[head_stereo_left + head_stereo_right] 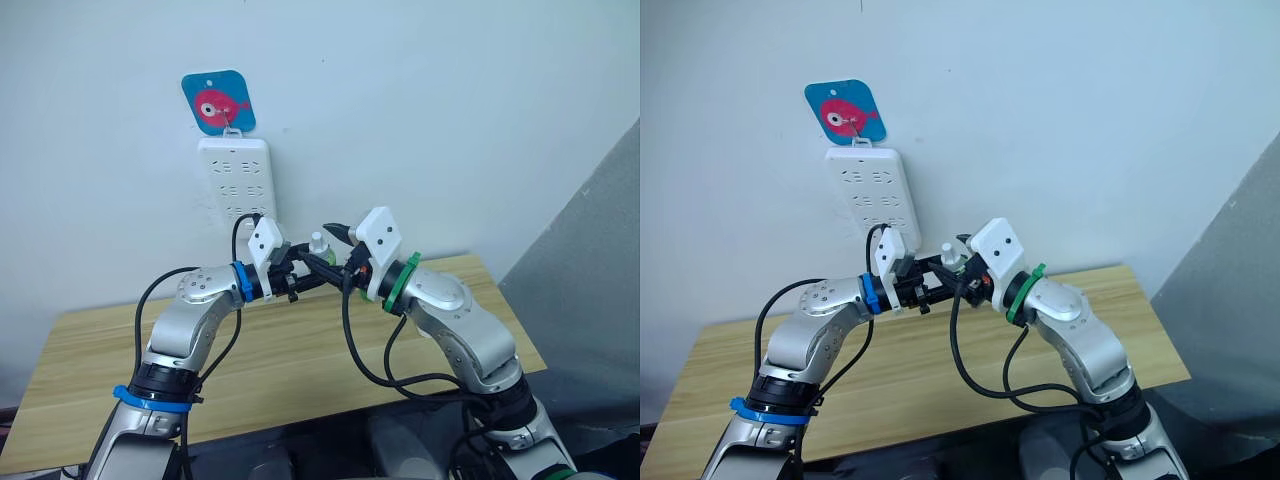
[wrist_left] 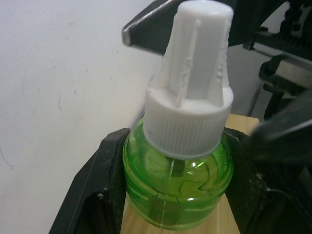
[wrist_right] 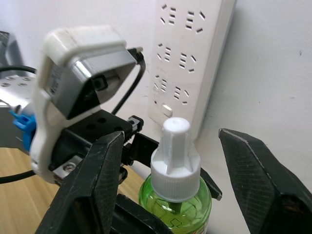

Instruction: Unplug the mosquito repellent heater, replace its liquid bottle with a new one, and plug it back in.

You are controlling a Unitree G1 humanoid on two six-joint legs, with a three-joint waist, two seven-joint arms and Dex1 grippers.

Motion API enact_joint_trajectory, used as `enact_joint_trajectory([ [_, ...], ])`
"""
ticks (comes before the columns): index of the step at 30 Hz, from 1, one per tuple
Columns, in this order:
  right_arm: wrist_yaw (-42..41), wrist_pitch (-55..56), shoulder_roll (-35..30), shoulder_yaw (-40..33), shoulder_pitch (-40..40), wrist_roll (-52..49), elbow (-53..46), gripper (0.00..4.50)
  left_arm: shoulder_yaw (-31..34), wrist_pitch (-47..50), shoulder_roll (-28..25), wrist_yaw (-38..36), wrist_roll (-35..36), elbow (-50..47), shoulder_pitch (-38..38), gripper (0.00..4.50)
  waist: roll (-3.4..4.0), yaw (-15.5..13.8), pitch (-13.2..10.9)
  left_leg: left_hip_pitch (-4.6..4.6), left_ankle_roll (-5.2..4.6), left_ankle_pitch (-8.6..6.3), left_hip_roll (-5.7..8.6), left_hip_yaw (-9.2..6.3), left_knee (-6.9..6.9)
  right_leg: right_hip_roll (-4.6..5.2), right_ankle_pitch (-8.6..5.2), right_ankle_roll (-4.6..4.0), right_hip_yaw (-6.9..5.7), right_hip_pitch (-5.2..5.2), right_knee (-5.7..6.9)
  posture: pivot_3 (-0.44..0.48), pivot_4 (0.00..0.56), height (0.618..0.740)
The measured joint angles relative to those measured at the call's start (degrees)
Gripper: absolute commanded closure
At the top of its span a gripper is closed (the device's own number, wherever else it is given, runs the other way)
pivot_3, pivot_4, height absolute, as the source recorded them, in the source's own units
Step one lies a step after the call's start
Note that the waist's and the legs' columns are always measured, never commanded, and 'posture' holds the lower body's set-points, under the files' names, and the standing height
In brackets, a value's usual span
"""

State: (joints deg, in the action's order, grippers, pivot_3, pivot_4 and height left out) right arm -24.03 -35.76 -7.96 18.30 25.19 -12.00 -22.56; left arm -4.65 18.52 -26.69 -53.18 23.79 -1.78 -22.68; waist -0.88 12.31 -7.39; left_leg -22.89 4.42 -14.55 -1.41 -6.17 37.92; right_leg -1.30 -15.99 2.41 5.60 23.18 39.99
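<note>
My left gripper [image 2: 175, 200] is shut on a green liquid bottle [image 2: 178, 183], its black fingers [image 2: 95, 195] pressing the glass body from both sides. The bottle stands upright with its white ribbed cap [image 3: 175, 151] on top. It is held above the table's far edge, close to the wall, just below the power strip [image 1: 236, 180]. My right gripper [image 3: 171, 136] is open, with one finger on each side of the cap and a clear gap to it. The two grippers meet in the head view around the bottle [image 1: 318, 243]. The mosquito repellent heater is mostly hidden behind my right arm.
The long white power strip [image 3: 190, 58] hangs on the white wall under a blue tag with a pink fish [image 1: 218, 102]. A wooden table [image 1: 300, 370] lies below both arms. A grey panel [image 1: 600, 260] stands at the right.
</note>
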Motion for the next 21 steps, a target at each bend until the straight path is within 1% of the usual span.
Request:
enact_joint_trajectory([
  [2,0.41,0.44,0.31,0.01,0.01,0.22,0.92,2.20,0.00,0.09,0.00,0.01,0.00,-0.10,0.00,2.21,0.00,0.06,0.00,0.00,0.00,0.00,0.00,0.00,-0.01,0.00,0.00,0.00,0.00,0.00,0.00,-0.215,0.062,0.736],
  [5,-0.34,0.87,0.24,0.49,0.11,-0.03,1.26,3.31,0.01,0.58,-0.03,0.09,0.02,-0.42,-0.08,2.21,0.00,0.19,0.01,0.00,0.00,0.00,0.00,-0.01,-0.01,0.00,-0.01,-0.01,-0.01,0.00,0.00,-0.208,0.060,0.736],
  [6,-0.88,1.04,-0.07,0.48,0.20,-0.14,1.39,3.49,0.02,0.87,-0.05,0.07,0.04,-0.58,-0.07,2.21,0.00,0.20,0.01,0.00,0.00,0.00,0.00,-0.01,-0.01,0.00,-0.01,-0.01,-0.01,0.00,0.00,-0.203,0.060,0.736],
  [10,-6.12,1.14,-3.49,0.05,2.13,-1.78,2.47,3.48,-0.02,1.29,-0.69,-1.34,0.41,-0.79,-0.06,2.21,0.00,0.21,0.01,0.00,0.00,0.00,0.00,-0.01,-0.01,0.00,-0.01,-0.01,-0.01,-0.01,0.00,-0.200,0.063,0.736],
  [13,-13.86,2.06,-7.62,-0.34,5.57,-4.29,4.56,3.48,-0.05,0.93,-1.47,-4.07,1.00,-1.23,-0.07,2.21,0.00,0.23,0.01,0.01,-0.01,0.00,0.01,0.00,-0.01,0.00,-0.01,-0.01,-0.02,-0.02,-0.02,-0.197,0.059,0.736],
  [14,-16.95,2.56,-9.11,-0.32,6.90,-5.27,5.70,3.48,-0.12,0.69,-1.89,-5.32,1.06,-1.42,0.00,2.21,0.00,0.26,0.01,0.02,-0.01,0.00,0.02,0.00,-0.02,0.00,-0.01,-0.01,-0.02,-0.02,-0.02,-0.197,0.059,0.736],
  [15,-22.38,2.68,-11.43,-0.04,9.64,-6.92,7.84,3.48,-0.60,-0.01,-2.97,-7.27,1.04,-1.74,0.16,2.21,0.00,0.38,0.01,0.02,-0.01,0.00,0.02,0.03,-0.01,0.00,-0.01,-0.02,-0.01,-0.01,-0.02,-0.197,0.059,0.736],
  [17,-30.07,2.44,-14.96,0.63,14.31,-9.13,10.45,3.48,-1.09,-1.29,-3.88,-9.72,1.20,-2.69,0.24,2.21,0.01,0.39,0.01,0.05,-0.01,0.00,0.02,0.02,-0.03,0.01,-0.01,-0.02,-0.02,-0.03,-0.02,-0.187,0.054,0.736],
  [19,-37.22,1.73,-16.84,1.12,18.59,-11.03,13.42,3.48,-1.28,-2.64,-4.70,-12.16,1.59,-3.60,0.28,2.21,0.01,0.37,0.02,0.05,-0.01,-0.01,0.00,-0.03,-0.04,0.00,-0.04,-0.06,-0.07,-0.04,-0.02,-0.174,0.056,0.736],
  [20,-39.26,1.37,-17.31,1.12,19.58,-11.77,14.30,2.74,-1.41,-2.81,-4.72,-12.74,1.72,-3.85,0.35,2.21,0.01,0.31,0.02,0.05,-0.01,-0.01,0.00,-0.04,-0.05,0.00,-0.04,-0.08,-0.08,-0.04,-0.02,-0.171,0.057,0.736],
  [21,-41.26,1.06,-17.57,1.12,20.32,-12.31,15.43,2.43,-1.37,-2.91,-4.93,-12.85,1.71,-4.05,0.75,2.21,0.00,0.31,0.02,0.04,-0.01,-0.01,0.00,-0.05,-0.05,0.00,-0.05,-0.08,-0.08,-0.04,-0.02,-0.171,0.057,0.736],
])
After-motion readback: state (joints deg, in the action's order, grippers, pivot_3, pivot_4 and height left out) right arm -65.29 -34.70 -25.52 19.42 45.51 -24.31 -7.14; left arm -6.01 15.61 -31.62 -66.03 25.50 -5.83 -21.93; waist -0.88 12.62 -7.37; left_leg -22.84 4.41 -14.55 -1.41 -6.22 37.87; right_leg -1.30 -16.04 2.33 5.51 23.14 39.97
